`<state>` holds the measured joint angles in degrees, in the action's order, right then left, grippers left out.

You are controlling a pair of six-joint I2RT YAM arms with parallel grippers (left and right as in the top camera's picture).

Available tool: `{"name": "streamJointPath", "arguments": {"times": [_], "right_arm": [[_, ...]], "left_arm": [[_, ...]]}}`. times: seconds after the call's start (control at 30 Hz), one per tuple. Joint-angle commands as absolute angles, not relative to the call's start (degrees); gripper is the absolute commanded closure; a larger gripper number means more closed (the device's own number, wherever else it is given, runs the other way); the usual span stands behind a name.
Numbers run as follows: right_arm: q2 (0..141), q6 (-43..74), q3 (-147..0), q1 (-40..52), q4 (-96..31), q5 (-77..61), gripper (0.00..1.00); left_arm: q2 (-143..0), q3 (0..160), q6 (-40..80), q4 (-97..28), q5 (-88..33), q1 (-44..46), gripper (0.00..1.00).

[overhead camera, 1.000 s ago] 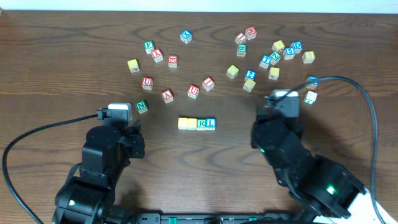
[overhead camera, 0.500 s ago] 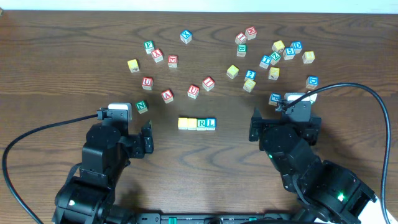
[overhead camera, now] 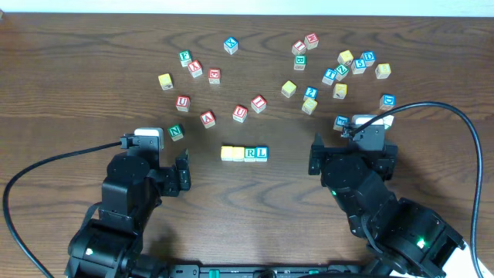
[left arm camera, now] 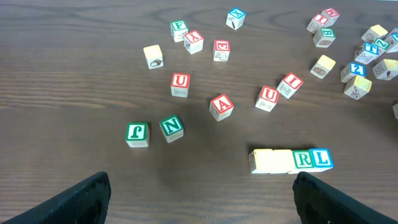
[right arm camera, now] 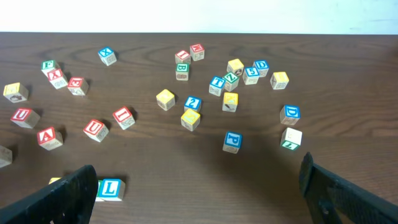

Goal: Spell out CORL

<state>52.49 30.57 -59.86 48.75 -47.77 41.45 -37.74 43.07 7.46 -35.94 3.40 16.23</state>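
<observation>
Four small wooden letter cubes (overhead camera: 244, 153), two yellow-faced, a green R and a blue L, sat touching in one row at the middle of the dark wooden table (overhead camera: 77, 116), apparently the finished word. Toward the table's near edge, the left gripper (left arm camera: 199, 208) and right gripper (right arm camera: 202, 199) gaped empty, probably so as not to nudge it.

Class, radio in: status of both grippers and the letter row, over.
Left gripper open, empty. Right gripper open, empty. Four-cube row set side by side: two yellow faces, R, L; yellow letters unreadable. Loose cubes apart, nothing blocking.
</observation>
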Motion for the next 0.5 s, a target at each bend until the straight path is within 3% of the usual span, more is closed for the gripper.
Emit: {"name": "streamJointPath", "arguments": {"times": [0.0, 0.3, 0.47], "right_arm": [[52.51, 30.81, -59.9, 48.36, -47.81, 42.92, 0.01], [52.51, 30.81, -59.9, 48.36, -47.83, 42.92, 0.01], [52.51, 30.81, -59.9, 48.36, -47.81, 42.92, 0.01]], "left_arm": [[-37.69, 44.86, 7.31, -36.01, 4.32, 16.03, 0.08], [-36.88, 44.71, 7.29, -36.27, 4.34, 16.21, 0.08], [-25.96, 39.83, 7.66, -37.41, 4.97, 16.03, 0.08]]}}
